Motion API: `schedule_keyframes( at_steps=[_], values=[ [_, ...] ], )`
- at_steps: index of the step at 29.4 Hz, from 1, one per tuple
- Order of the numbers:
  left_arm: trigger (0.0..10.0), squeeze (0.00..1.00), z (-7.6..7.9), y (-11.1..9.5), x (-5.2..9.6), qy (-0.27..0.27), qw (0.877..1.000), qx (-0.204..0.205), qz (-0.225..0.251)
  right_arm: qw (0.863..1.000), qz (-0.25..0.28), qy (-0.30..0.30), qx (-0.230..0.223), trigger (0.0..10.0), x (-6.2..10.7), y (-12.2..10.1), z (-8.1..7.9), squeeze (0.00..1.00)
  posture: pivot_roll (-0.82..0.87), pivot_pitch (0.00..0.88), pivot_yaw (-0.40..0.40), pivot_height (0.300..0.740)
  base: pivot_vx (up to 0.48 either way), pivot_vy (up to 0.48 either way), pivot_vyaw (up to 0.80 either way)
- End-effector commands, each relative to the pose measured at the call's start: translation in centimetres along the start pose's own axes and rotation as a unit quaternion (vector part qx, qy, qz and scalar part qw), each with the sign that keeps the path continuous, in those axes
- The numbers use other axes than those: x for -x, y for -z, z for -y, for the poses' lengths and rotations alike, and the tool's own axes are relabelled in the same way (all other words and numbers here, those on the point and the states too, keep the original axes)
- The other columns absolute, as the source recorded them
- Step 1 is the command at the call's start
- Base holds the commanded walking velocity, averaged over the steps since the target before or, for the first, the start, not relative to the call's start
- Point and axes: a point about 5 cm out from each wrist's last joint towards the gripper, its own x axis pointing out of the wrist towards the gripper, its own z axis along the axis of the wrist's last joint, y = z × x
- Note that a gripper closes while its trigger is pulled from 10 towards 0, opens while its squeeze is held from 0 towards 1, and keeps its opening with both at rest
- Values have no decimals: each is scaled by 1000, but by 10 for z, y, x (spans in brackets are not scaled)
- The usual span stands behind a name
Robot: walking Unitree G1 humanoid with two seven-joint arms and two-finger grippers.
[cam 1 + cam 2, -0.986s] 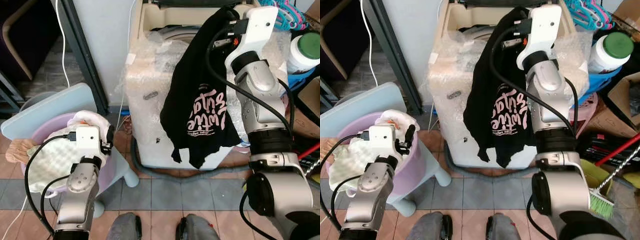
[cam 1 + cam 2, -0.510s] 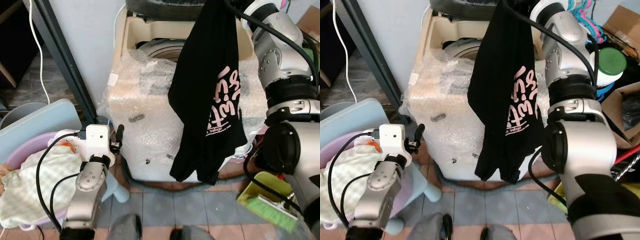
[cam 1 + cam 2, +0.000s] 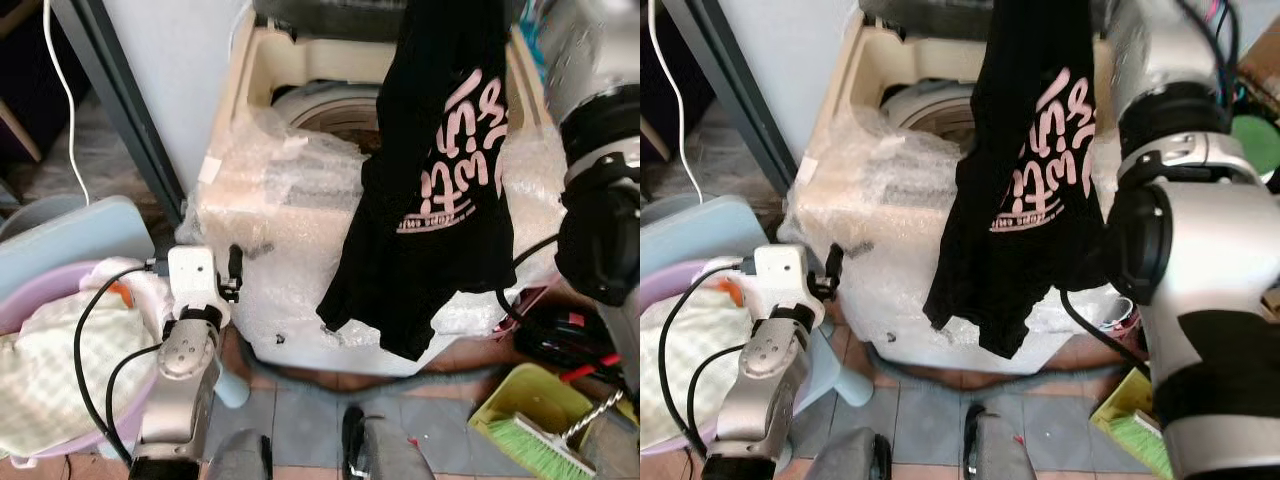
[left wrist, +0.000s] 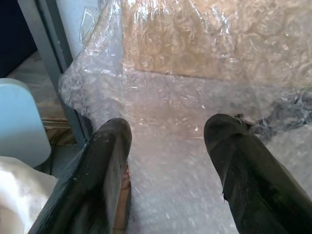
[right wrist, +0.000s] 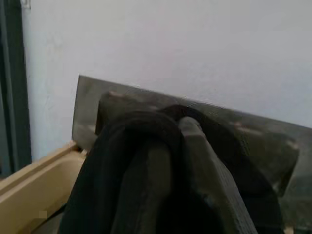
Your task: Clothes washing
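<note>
Limp black T-shirt with pink lettering (image 3: 440, 190) hanging at 1 o'clock over bubble-wrapped cream top-load washing machine (image 3: 300, 200). Right gripper (image 5: 170, 146) pinched on bunched collar: light, soft, best held bunched. Left gripper (image 4: 165, 146) wide open, empty, at 8 o'clock.

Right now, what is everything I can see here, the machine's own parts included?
Washing machine: one, cream, wrapped in bubble wrap, lid open, centre.
T-shirt: one, black with pink lettering, hanging over the machine's front.
Basin: one, lilac, at the left, holding pale clothes.
Stool: one, light blue, under the basin.
Dustpan: one, yellow-green, floor at the right.
Brush: one, green bristles, beside the dustpan.
Left gripper: white with black fingers, jaws open, near the bubble wrap.
Right gripper: shut on the T-shirt, above the tub.
</note>
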Motion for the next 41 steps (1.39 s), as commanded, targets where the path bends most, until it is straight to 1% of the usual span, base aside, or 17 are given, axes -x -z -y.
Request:
schedule_keyframes(
  at_steps=[1, 5, 7, 8, 10, 12, 13, 15, 16, 18, 23, 25, 28, 32, 33, 36, 41],
  values=[
    [10000, 0, -5, 5, 3, -6, 1000, -6, -14, 993, -112, -46, 5, 10000, 9, 45, -7, 0, 33, 123, -20, 740, 0, 0, 0],
    [10000, 0, -11, 12, 6, -28, 998, -27, -47, 977, -196, -80, -1, 10000, 25, 87, -11, 0, 25, 123, -19, 740, 0, 0, 0],
    [10000, 0, -16, 18, 9, -38, 995, -44, -78, 976, -202, -81, -17, 10000, 29, 93, -10, 0, 24, 123, -19, 740, 0, 0, 0],
    [10000, 0, -20, 26, 15, -49, 992, -36, -109, 978, -191, -83, -22, 10000, 31, 93, -7, 1000, 25, 124, -19, 740, 0, 0, 0],
    [10000, 0, -23, 30, 20, -51, 990, -32, -127, 982, -171, -79, -16, 10000, 31, 89, -3, 1000, 27, 125, -21, 740, 0, 0, 0],
    [10000, 0, -28, 35, 28, -56, 987, -43, -142, 994, -89, -63, -1, 10000, 27, 68, 3, 1000, 34, 125, -23, 740, 0, 0, 0],
    [10000, 0, -31, 37, 30, -61, 987, -47, -144, 998, -22, -38, 46, 10000, 27, 49, 10, 1000, 41, 126, -26, 740, 0, 0, 0],
    [10000, 0, -32, 37, 31, -65, 986, -48, -146, 997, 25, -20, 69, 10000, 28, 35, 14, 1000, 42, 126, -27, 740, 0, 0, 0],
    [10000, 0, -32, 35, 30, -67, 986, -48, -148, 997, 60, 8, 53, 10000, 31, 24, 23, 1000, 45, 125, -27, 740, 0, 0, 0],
    [10000, 0, -31, 34, 29, -66, 985, -48, -150, 996, 76, 31, 34, 10000, 35, 19, 32, 1000, 44, 124, -27, 740, 0, 0, 0],
    [10000, 0, -26, 31, 27, -51, 986, -52, -150, 998, 54, -11, 11, 10000, 47, 30, 39, 1000, 39, 127, -19, 740, 0, 0, 0],
    [10000, 0, -26, 33, 28, -47, 985, -55, -158, 997, -15, -65, 45, 10000, 54, 50, 35, 1000, 33, 130, -15, 740, 0, 0, 0],
    [10000, 0, -26, 32, 30, -46, 985, -57, -158, 987, -97, -86, 95, 10000, 71, 75, 42, 1000, 29, 136, -13, 740, 0, 0, 0],
    [10000, 0, -30, 28, 39, -58, 985, -44, -156, 988, -95, -116, 41, 10000, 103, 80, 53, 1000, 28, 147, -11, 740, 0, 0, 0],
    [10000, 0, -32, 30, 43, -61, 984, -42, -162, 984, -105, -143, 32, 10000, 120, 83, 53, 1000, 26, 153, -9, 740, 0, 0, 0],
    [10000, 0, -36, 31, 43, -68, 983, -33, -167, 976, -128, -172, 34, 10000, 143, 87, 56, 1000, 21, 158, -5, 740, 0, 0, 0],
    [10000, 0, -35, 31, 42, -68, 983, -34, -168, 981, -113, -159, 6, 10000, 149, 81, 60, 1000, 15, 159, -3, 740, 0, 0, 0]
  ],
)
